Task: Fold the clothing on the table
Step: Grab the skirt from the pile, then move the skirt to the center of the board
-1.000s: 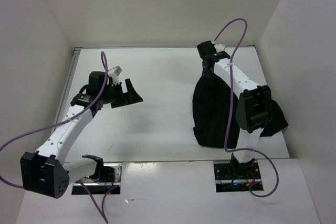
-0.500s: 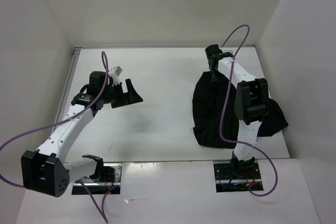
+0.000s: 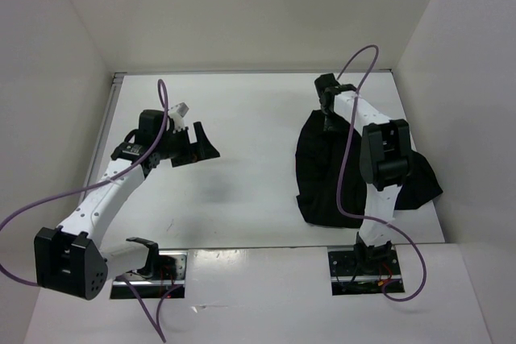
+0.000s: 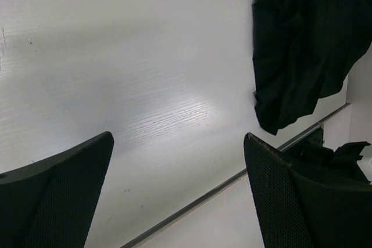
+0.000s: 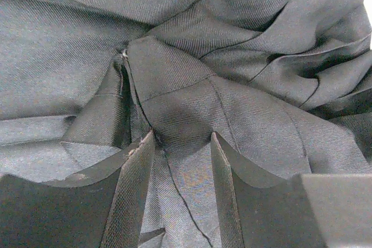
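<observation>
Right gripper [image 5: 183, 137] dropped onto clothing [image 3: 322, 175]; elbow high, jaws apart.

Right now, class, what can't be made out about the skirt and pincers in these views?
Top view: the right arm covers part of the skirt; its waistband can't be found.
Right wrist view: fabric fills the frame, so whether the right pincer grips it is unclear.
Left wrist view: frame edges cut the skirt off.
</observation>
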Controlling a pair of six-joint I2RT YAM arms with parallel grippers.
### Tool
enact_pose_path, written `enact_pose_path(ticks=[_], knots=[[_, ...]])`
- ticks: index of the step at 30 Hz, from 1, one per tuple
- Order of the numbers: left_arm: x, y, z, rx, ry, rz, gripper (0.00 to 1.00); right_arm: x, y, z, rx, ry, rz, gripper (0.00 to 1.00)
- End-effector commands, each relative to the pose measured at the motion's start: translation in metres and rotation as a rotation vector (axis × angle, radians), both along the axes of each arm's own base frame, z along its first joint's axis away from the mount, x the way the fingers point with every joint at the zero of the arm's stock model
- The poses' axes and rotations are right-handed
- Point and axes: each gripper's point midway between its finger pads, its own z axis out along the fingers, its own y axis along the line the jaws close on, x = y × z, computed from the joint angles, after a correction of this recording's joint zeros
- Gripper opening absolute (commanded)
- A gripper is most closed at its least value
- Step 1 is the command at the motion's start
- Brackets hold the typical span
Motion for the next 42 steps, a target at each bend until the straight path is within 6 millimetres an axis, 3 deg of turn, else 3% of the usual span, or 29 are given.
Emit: enact_pose_path(ticks=[1, 5, 9, 11, 12, 15, 16, 18, 20, 22, 27, 29, 31, 34, 36, 37, 39, 40, 42], knots=[[0.002, 0.0, -0.003, 0.002, -0.008, -0.013, 0.99, 0.001, -0.003, -0.012, -0.006, 0.015, 0.0, 0.49], [0.002, 0.0, -0.003, 0.002, -0.008, -0.013, 1.0, -0.004, 0.001, -0.027, -0.006, 0.061, 0.011, 0.47], [0.003, 0.0, -0.005, 0.004, 0.002, -0.013, 1.0, -0.004, 0.004, -0.031, -0.037, 0.075, 0.023, 0.34], [0.005, 0.0, -0.002, 0.002, -0.008, -0.013, 1.0, -0.002, 0.006, -0.023, -0.052, 0.059, 0.008, 0.07], [0.005, 0.0, -0.004, 0.004, 0.001, -0.013, 1.0, -0.004, 0.002, -0.007, -0.102, 0.036, -0.013, 0.0], [0.006, 0.002, -0.004, 0.004, 0.002, -0.004, 1.0, 0.004, 0.012, 0.048, -0.111, -0.089, -0.023, 0.0], [0.006, 0.002, -0.004, 0.004, 0.002, -0.004, 1.0, 0.007, 0.028, 0.094, -0.077, -0.194, 0.003, 0.0], [0.006, 0.002, -0.004, 0.004, 0.002, -0.004, 1.0, 0.007, 0.043, 0.142, -0.022, -0.298, 0.03, 0.0], [0.007, 0.004, -0.006, -0.001, 0.012, -0.001, 1.0, 0.001, 0.076, 0.198, 0.12, -0.391, 0.119, 0.0], [0.009, 0.005, -0.01, 0.007, 0.021, 0.006, 1.0, -0.004, 0.093, 0.216, 0.17, -0.407, 0.185, 0.0], [0.018, 0.026, -0.014, 0.071, 0.041, 0.124, 1.0, -0.029, 0.177, 0.272, 0.403, -0.469, 0.47, 0.0], [0.019, 0.034, -0.017, 0.09, 0.053, 0.163, 1.0, -0.043, 0.193, 0.321, 0.52, -0.573, 0.55, 0.0], [0.021, 0.04, -0.012, 0.098, 0.041, 0.184, 1.0, -0.055, 0.196, 0.361, 0.582, -0.672, 0.593, 0.0], [0.021, 0.052, -0.013, 0.119, 0.05, 0.227, 1.0, -0.074, 0.193, 0.403, 0.668, -0.776, 0.628, 0.0], [0.019, 0.054, -0.015, 0.13, 0.057, 0.236, 1.0, -0.082, 0.186, 0.409, 0.71, -0.788, 0.624, 0.0], [0.019, 0.054, -0.015, 0.13, 0.057, 0.236, 1.0, -0.067, 0.168, 0.392, 0.71, -0.77, 0.554, 0.0], [0.019, 0.054, -0.013, 0.127, 0.048, 0.236, 1.0, -0.058, 0.151, 0.374, 0.771, -0.746, 0.504, 0.0], [0.02, 0.057, -0.013, 0.127, 0.049, 0.245, 1.0, -0.041, 0.121, 0.35, 0.783, -0.746, 0.42, 0.0], [0.02, 0.057, -0.013, 0.127, 0.049, 0.245, 1.0, -0.027, 0.098, 0.315, 0.824, -0.708, 0.345, 0.0]])
